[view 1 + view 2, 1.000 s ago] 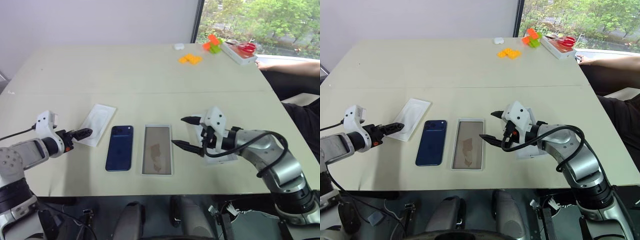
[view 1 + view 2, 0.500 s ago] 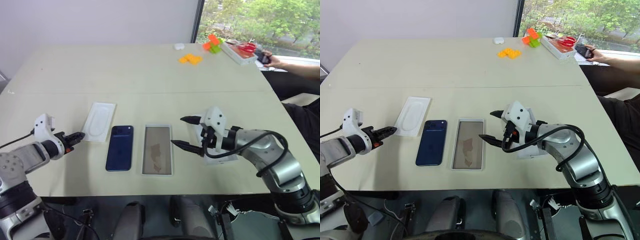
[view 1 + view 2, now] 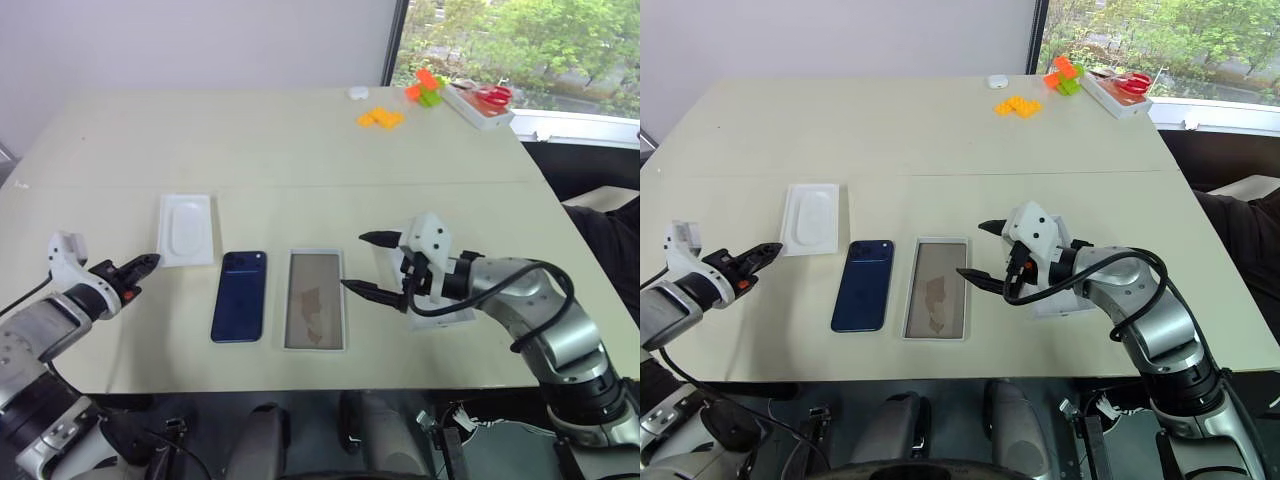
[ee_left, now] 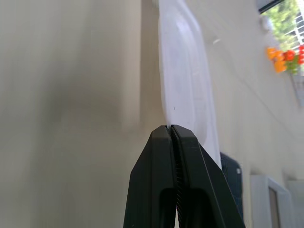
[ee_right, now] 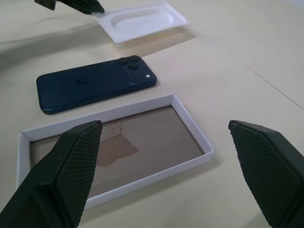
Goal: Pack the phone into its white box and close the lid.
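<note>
The dark navy phone (image 3: 240, 295) lies flat on the table, camera end away from me. Just right of it the white box (image 3: 344, 300) sits open, showing its brownish floor. My right gripper (image 3: 355, 262) hovers open just right of the box with nothing between its fingers (image 5: 71, 161). Under that arm a white piece, probably the lid (image 3: 447, 318), is mostly hidden. My left gripper (image 3: 148, 264) is shut on the near corner of the thin white insert (image 3: 186, 229), left of the phone; the left wrist view shows its fingertips (image 4: 187, 137) pinched on the insert (image 4: 185, 85).
At the far right of the table are orange blocks (image 3: 380, 117), a green and orange toy (image 3: 428, 88), a white tray (image 3: 478, 112) with red scissors and a small white item (image 3: 357, 92). A person in dark clothes (image 3: 590, 170) sits at the right edge.
My left gripper turned the insert square to the table, then shut on its corner. The person's hand at the far right withdrew. My right arm kept still.
</note>
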Robot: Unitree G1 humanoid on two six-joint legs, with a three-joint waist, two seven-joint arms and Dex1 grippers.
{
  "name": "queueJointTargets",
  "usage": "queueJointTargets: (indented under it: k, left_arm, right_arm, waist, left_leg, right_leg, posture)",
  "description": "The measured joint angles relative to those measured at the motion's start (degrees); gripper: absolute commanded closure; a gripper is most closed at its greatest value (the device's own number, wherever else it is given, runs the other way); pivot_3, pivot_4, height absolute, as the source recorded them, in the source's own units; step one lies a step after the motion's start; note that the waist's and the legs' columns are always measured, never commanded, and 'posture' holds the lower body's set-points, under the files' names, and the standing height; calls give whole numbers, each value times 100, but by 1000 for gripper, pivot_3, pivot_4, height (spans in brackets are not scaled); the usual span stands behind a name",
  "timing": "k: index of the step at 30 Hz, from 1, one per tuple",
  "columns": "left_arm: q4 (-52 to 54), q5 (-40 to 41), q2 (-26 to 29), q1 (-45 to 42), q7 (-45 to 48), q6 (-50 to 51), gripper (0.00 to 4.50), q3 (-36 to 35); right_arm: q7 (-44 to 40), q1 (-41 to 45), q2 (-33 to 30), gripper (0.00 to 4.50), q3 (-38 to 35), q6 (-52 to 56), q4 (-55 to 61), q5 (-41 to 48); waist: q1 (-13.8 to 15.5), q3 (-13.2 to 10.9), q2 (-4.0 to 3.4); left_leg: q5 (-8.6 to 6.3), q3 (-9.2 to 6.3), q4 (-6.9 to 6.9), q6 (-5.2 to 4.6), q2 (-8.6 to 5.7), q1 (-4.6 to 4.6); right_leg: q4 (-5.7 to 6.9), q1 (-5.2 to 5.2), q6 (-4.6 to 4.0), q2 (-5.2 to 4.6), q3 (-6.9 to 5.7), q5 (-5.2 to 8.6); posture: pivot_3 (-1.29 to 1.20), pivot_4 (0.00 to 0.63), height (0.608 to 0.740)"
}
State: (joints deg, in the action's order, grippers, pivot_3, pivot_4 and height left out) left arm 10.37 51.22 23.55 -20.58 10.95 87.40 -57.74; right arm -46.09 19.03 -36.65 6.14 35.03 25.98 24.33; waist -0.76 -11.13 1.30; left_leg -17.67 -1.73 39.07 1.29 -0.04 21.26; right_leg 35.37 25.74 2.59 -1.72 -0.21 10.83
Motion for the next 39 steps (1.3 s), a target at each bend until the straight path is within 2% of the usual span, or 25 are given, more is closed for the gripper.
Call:
queueJointTargets:
  k: [4, 7, 11, 14, 21, 26, 32, 39]
  left_arm:
    - [771, 794, -303, 229, 214, 355, 4479, 174]
    - [1428, 1653, -711, 594, 132, 462, 4479, 744]
    - [2007, 2418, -1075, 1028, -436, 430, 4479, 1516]
    - [2379, 2887, -1099, 1502, -1008, 273, 4479, 2227]
    - [2636, 3914, -406, 2258, -2752, -1034, 4479, 3379]
    - [2868, 4560, 177, 2494, -3713, -2112, 4479, 4037]
    - [2958, 4955, 622, 2555, -4282, -3070, 4479, 4806]
    - [3221, 5081, 1006, 2804, -4493, -3878, 4479, 5242]
  right_arm:
    - [-27, -10, -96, 0, -67, 5, -75, -7]
    - [-128, -140, -400, 0, -303, 3, -224, -9]
    - [-256, -387, -618, 0, -472, -105, -370, -62]
    - [-281, -518, -731, 0, -589, -185, -555, -118]
    - [-341, -560, -831, 0, -734, -329, -671, -173]
    - [-343, -558, -828, 0, -732, -341, -698, -175]
    - [-352, -538, -790, 0, -680, -408, -725, -224]
    - [-400, -446, -742, 0, -636, -460, -826, -285]
  waist:
    - [21, 1, 2]
    - [25, 2, 3]
    - [1, 3, 6]
    - [1, 2, 6]
    - [18, 3, 5]
    - [30, 3, 5]
    - [27, 3, 4]
    - [24, 3, 4]
  left_leg:
    - [1, 0, 2, 2, -1, 1]
    - [1, 0, 3, 1, -11, 1]
    - [0, 2, 5, 1, -12, -7]
    - [0, 1, 5, 1, -11, -13]
    - [0, -2, 3, 0, -1, -21]
    - [0, -1, 3, 0, -2, -20]
    - [0, 2, 3, 0, -8, -20]
    - [0, 12, 3, 0, -8, -19]
  right_leg:
    - [-2, -5, -1, -10, 0, 1]
    - [-9, -11, -1, -25, 3, 1]
    - [-9, -17, -2, -24, 6, 2]
    - [-8, -21, -10, -10, 12, 7]
    - [-5, -24, -13, 2, 13, 17]
    - [-7, -26, -22, -2, 13, 15]
    - [-10, -27, -23, 0, 12, 15]
    - [-13, -28, -21, 2, 10, 18]
  posture:
    - [0, 150, 726]
    - [0, 150, 726]
    - [0, 150, 726]
    - [0, 150, 726]
    - [0, 150, 726]
    - [0, 150, 726]
    - [0, 150, 726]
    - [0, 150, 726]
